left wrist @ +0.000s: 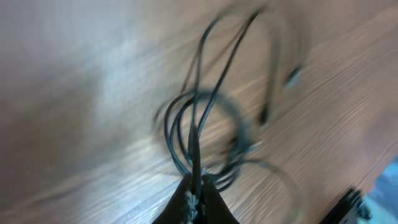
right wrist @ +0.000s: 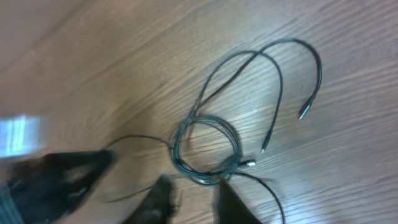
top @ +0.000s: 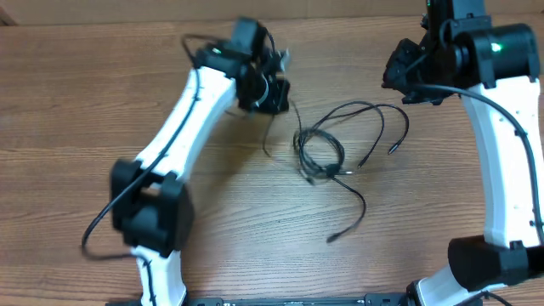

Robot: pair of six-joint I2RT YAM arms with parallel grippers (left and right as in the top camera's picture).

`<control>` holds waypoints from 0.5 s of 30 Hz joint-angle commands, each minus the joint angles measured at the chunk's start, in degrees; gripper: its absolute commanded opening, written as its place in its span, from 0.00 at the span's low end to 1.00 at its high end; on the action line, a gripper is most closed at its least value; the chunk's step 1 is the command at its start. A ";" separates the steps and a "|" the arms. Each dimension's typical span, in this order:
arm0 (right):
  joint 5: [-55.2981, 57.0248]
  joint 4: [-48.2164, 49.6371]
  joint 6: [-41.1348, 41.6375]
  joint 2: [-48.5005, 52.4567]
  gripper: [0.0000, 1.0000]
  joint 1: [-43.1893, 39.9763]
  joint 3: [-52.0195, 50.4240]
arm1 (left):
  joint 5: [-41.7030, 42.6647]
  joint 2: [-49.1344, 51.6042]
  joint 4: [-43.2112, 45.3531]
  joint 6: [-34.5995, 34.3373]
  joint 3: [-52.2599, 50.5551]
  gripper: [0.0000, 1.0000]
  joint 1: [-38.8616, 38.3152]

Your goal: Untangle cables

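The left end effector (left wrist: 195, 196) is clamping one strand of the cables (top: 327, 172), whose coil is lying on the bench (top: 68, 93) just to its right. Loose tails are trailing farther toward the right end effector (right wrist: 194, 199), jaws standing slightly apart, empty.

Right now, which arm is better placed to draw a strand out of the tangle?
Left. The left tool is shut on a strand of the cables; the right tool hangs open and empty, apart from them.

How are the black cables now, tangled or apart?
Tangled. The cables coil over one another in one bunched loop, only their ends trailing free.
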 commanded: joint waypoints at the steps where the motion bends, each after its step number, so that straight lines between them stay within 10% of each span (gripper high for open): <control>1: -2.51 0.48 -2.69 0.79 0.38 -0.33 0.22 | 0.72 -9.16 0.44 -0.59 5.81 0.04 -0.26; 15: -12.68 0.22 -7.91 1.97 0.50 -0.09 -0.04 | 5.53 -17.57 7.52 -7.78 8.90 0.04 -0.17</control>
